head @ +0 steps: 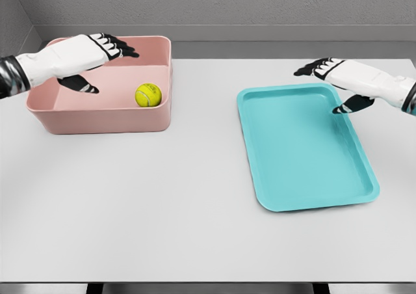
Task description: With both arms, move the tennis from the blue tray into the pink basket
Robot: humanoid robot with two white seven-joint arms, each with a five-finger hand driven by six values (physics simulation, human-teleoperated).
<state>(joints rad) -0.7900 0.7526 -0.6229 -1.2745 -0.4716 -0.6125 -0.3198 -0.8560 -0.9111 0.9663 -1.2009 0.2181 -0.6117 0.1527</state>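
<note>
Tennis ball (148,95): yellow-green, lodged in the pink basket (97,118) at upper left of the frame, near its right wall. Blue tray (305,151): laid at centre right on the tabletop (162,209). Left hand (88,53): held over the basket, fingers released, nothing grasped; forearm cut off at the left edge. Right hand (344,79): held over the tray's upper right corner, fingers released; arm cut off at the right edge.

You are looking at a bare simulated test bench, not a lived-in room. A plain pale grey surface (195,209) fills the view, backed along its far edge by a textured grey wall (227,1). On it sit only a pink basket (97,118) and a blue tray (305,151), evenly lit.
</note>
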